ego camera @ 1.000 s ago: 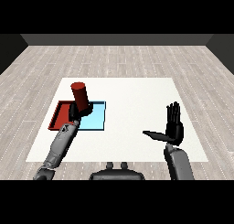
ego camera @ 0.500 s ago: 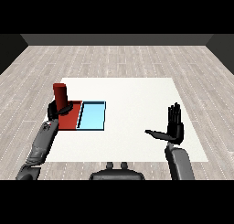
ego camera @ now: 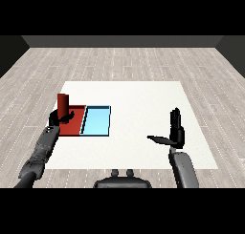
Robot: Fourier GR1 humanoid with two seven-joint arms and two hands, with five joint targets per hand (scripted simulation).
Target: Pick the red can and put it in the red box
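The red can (ego camera: 63, 104) stands upright in my left hand (ego camera: 59, 118), whose fingers curl round its lower part. Hand and can are over the left part of the red tray (ego camera: 75, 127); whether the can's base touches the tray is hidden by the hand. To the right of the red tray lies the light blue tray (ego camera: 96, 122). My right hand (ego camera: 176, 132) is raised at the right side of the table, fingers straight and thumb out, holding nothing.
The two trays sit side by side on the left part of the white table (ego camera: 143, 104). Wooden floor surrounds the table. The left forearm (ego camera: 42, 149) reaches in from the lower left corner.
My left hand has carried the red can leftward, from above the seam between the trays to the red tray's left part, and lower. The right hand has turned a little and shifted slightly leftward.
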